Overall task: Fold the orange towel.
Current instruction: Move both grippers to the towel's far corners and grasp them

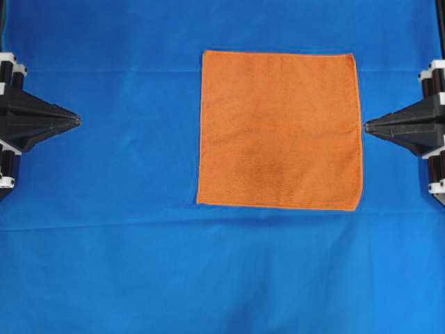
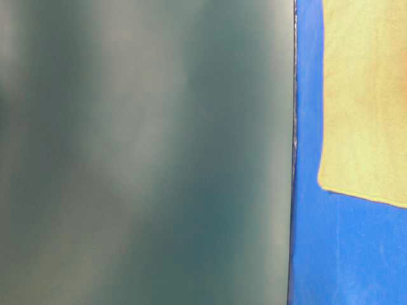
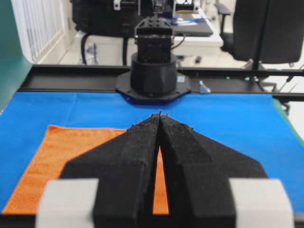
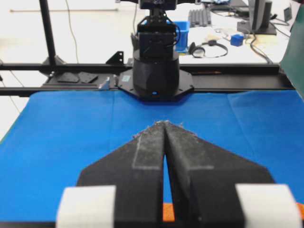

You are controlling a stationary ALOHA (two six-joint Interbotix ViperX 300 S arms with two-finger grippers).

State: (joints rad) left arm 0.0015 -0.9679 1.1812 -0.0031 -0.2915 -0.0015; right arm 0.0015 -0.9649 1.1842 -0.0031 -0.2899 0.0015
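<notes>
Waiting with both grippers clenched on nothing, the orange towel (image 1: 279,130) unfolded.

The towel lies flat on the blue cloth (image 1: 104,264), right of centre in the upper half of the overhead view. The left gripper (image 1: 75,120) sits at the left edge, well apart from it; the right gripper (image 1: 369,126) sits at the right edge, just beside the towel's right hem. The likely risk: a pinch at a corner catching the blue cloth underneath too, or lifting only one corner, so the fold comes out crooked.
</notes>
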